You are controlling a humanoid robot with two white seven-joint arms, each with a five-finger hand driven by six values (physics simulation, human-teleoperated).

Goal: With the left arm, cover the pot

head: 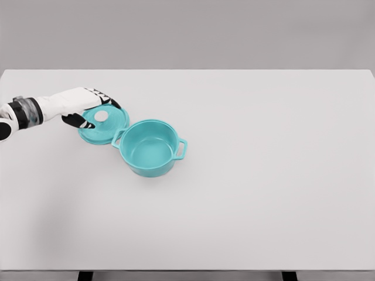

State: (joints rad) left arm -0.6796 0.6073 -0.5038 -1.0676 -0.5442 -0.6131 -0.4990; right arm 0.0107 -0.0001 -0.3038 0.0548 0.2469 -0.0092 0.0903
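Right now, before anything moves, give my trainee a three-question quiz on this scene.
1. True or false: the lid already sits on the pot.
2. Which hand is at the lid? A) left B) right C) both
3. Fill in: the lid lies on the table to the pot's ____ in the picture.

Key: 1 false, the pot is uncovered and the lid lies beside it. 2 A, the left hand is over the lid's knob. 3 left.

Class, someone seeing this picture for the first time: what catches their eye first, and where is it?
The open teal pot stands left of the middle of the white table. Its matching lid lies at its upper left, with the left hand over it.
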